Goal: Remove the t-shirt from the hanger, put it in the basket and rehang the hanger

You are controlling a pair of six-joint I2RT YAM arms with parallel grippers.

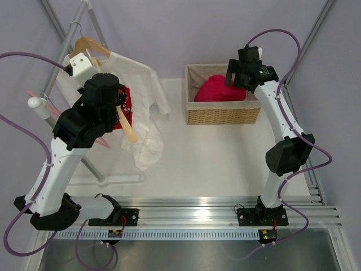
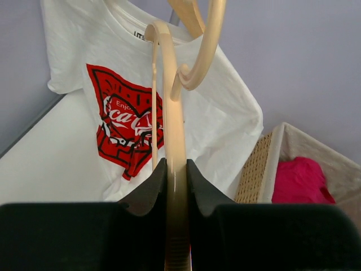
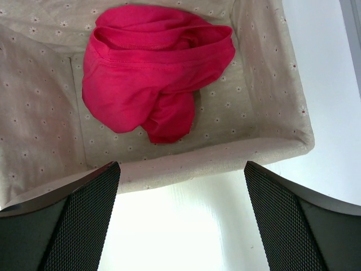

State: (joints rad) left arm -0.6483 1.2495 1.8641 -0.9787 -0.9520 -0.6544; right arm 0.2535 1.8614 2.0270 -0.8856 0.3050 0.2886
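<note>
The magenta-red t-shirt (image 1: 219, 89) (image 3: 148, 73) lies crumpled inside the wicker basket (image 1: 223, 116), off any hanger. My left gripper (image 2: 176, 165) is shut on the pale cream hanger (image 2: 174, 130) (image 1: 126, 127), whose bare arm runs up between the fingers to its rounded hook. It holds the hanger by the clothes rack at the left. My right gripper (image 3: 180, 165) (image 1: 239, 70) hovers over the basket's near wall, open, with nothing between its fingers.
A white shirt with a red print (image 1: 144, 97) (image 2: 225, 113) hangs from a brown wooden hanger (image 1: 87, 45) on the metal rack (image 1: 72, 35) at the back left. A pink hanger (image 1: 36, 95) sticks out beside my left arm. The basket's lined rim (image 3: 225, 160) lies just ahead of my right fingers.
</note>
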